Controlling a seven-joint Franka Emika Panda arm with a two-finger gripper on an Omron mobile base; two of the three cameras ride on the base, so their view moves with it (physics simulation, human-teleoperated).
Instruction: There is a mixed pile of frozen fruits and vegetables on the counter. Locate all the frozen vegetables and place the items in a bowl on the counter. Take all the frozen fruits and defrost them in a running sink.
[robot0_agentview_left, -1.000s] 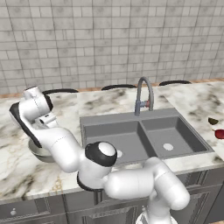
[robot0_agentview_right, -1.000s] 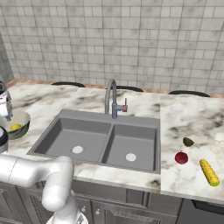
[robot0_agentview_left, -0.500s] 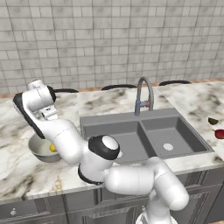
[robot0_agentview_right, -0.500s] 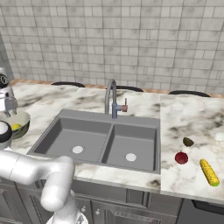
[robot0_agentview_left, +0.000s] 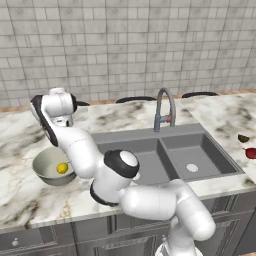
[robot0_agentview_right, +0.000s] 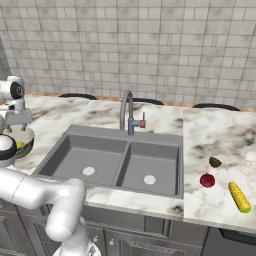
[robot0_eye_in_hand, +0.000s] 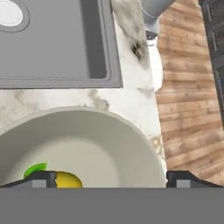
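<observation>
From the left base view I see the arm reaching over the bowl (robot0_agentview_left: 51, 167) on the marble worktop (robot0_agentview_left: 20, 195) left of the sink (robot0_agentview_left: 165, 155) — a small yellow piece (robot0_agentview_left: 62, 168) lies inside it. The right base view shows the corn cob (robot0_agentview_right: 239, 196), red fruit (robot0_agentview_right: 207, 180) and olive lump (robot0_agentview_right: 215, 162) near one another on the worktop right of the sink. In the hand view my hand (robot0_eye_in_hand: 109, 179) hangs over the bowl, fingers spread wide and empty — the yellow piece, with a green tip, lies by one fingertip (robot0_eye_in_hand: 41, 178).
</observation>
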